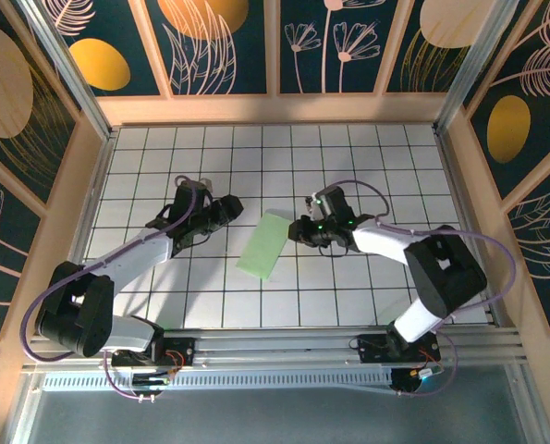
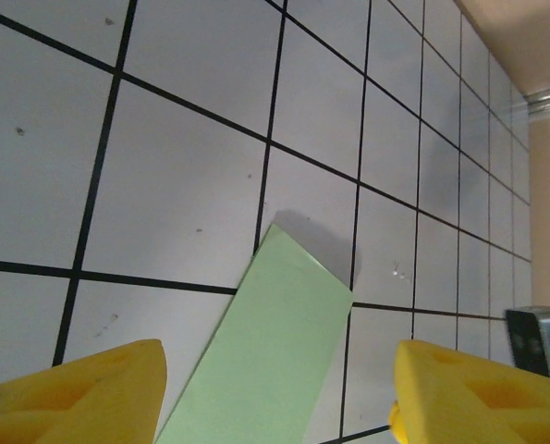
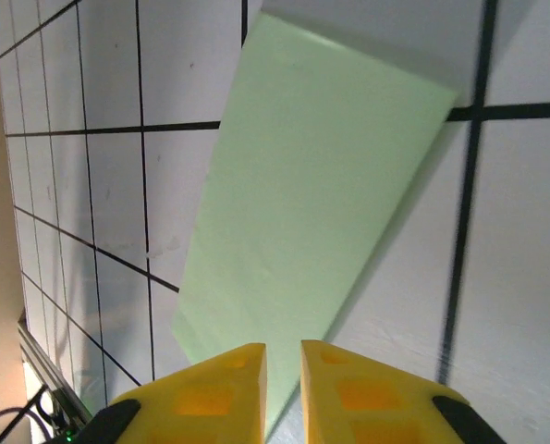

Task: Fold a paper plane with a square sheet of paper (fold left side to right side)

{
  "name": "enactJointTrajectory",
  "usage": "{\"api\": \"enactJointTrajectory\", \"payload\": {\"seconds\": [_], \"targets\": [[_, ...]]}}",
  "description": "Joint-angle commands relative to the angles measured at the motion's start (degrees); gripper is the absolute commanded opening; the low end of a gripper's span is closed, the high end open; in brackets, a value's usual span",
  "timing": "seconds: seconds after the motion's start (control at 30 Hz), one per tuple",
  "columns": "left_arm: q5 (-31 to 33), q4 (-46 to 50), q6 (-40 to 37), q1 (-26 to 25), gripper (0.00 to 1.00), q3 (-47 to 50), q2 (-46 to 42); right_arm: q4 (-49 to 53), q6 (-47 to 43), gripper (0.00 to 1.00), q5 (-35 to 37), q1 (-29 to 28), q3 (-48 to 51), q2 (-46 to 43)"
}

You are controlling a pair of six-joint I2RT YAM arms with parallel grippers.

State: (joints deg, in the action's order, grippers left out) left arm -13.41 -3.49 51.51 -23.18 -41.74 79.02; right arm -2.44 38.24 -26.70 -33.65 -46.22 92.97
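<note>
Left claw (image 2: 275,393) hangs with fingers wide apart over the tiled worktop (image 1: 348,148). The folded green paper (image 1: 265,245) (a narrow oblong) lies between the arms. Right claw (image 3: 283,379) has its fingers almost together at the paper's edge; I cannot tell whether it grips the paper.

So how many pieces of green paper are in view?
1: a folded green sheet near the middle of the tiled table; nothing suggests another is hidden.

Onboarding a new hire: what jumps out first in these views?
A pale green folded paper strip sits slanted at the centre of the white tiled table. The right gripper, almost closed, is closing just above its edge, while the left gripper hangs wide open beside it.
</note>
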Motion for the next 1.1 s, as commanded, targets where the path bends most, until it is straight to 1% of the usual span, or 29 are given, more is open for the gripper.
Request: {"api": "enactJointTrajectory", "payload": {"seconds": [0.0, 0.17, 0.43, 0.53, 0.63, 0.8, 0.97, 1.07], "targets": [[-4.7, -5.8, 0.6, 1.1, 0.66, 1.8, -1.1, -2.7, 2.1, 0.13, 0.0, -1.8, -3.7, 3.5], [-4.5, -4.6, -1.2, 1.1, 0.66, 2.7, -0.3, -1.2, 0.7, 0.07, 0.9, -3.1, -7.6, 8.2], [-4.0, 0.5, -6.1, 1.1, 0.65, 2.1, 0.1, 2.4, -3.3, 0.05, 1.7, -2.9, -9.2, 13.3], [-5.6, 2.5, -8.2, 1.1, 0.61, 1.6, 0.8, 3.8, -6.3, 0.04, 1.4, -2.0, -9.2, 14.9], [-8.3, 4.3, -9.6, 1.1, 0.53, 1.4, 1.9, 6.1, -10.6, 0.04, 0.3, -0.5, -9.5, 15.9], [-13.2, 6.0, -10.3, 0.8, 0.42, 2.0, 3.2, 11.6, -21.7, 0.03, -0.8, 2.0, -10.6, 17.3], [-17.5, 6.3, -10.0, -1.0, 0.38, 1.6, 6.3, 17.0, -31.4, 0.03, -0.3, 4.0, -13.9, 19.4], [-17.8, 6.6, -10.1, -2.7, 0.37, 0.3, 9.6, 18.1, -34.2, 0.02, -0.1, 4.0, -15.2, 20.2]]}}
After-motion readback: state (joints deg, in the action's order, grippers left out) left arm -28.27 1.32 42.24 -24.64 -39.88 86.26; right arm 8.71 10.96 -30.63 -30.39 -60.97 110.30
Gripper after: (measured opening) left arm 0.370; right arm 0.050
